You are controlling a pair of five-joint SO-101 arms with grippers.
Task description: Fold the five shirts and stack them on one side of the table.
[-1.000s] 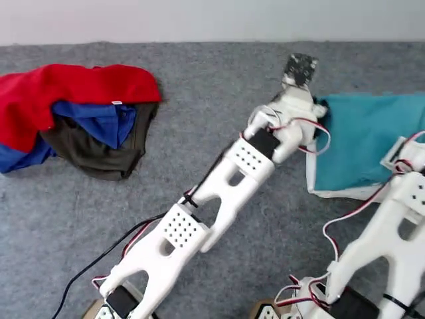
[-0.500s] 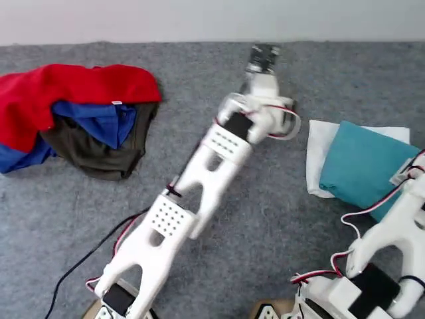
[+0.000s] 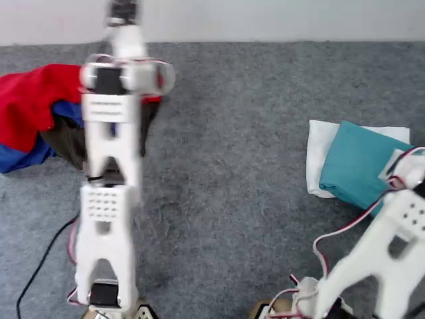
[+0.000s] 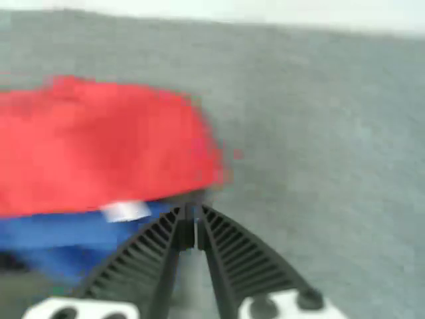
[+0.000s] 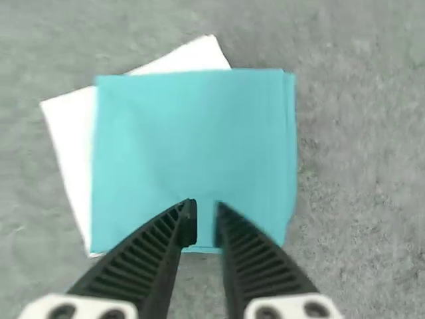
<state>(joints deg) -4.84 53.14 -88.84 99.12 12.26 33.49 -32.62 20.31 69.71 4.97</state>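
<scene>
Red shirt (image 3: 33, 100) tops one blue shirt (image 3: 20, 158) and one dark shirt (image 3: 63, 143). Well apart from it, one teal shirt (image 3: 358, 166) lies folded on one white shirt (image 3: 319, 159). The left gripper (image 4: 192, 222), pinched closed and empty, hovers over the red shirt's edge. The right gripper (image 5: 202, 212), narrowly parted and empty, hangs far from the red shirt, above the teal one.

Five shirts are counted on the one grey desk (image 3: 232, 166). Three of them are heaped unfolded at one side: one red shirt (image 3: 33, 100), one blue shirt (image 3: 20, 156) and one dark shirt (image 3: 66, 143). Two more are stacked folded at the other side, where one teal shirt (image 3: 355, 166) is laid on one white shirt (image 3: 322, 143). Two white robot arms are seen, the left arm (image 3: 109, 166) and the right arm (image 3: 392, 232). Two grippers are counted, one to each arm: the left gripper (image 4: 194, 222) and the right gripper (image 5: 202, 222). One black cable (image 3: 40, 266) is seen by the left arm's base.
</scene>
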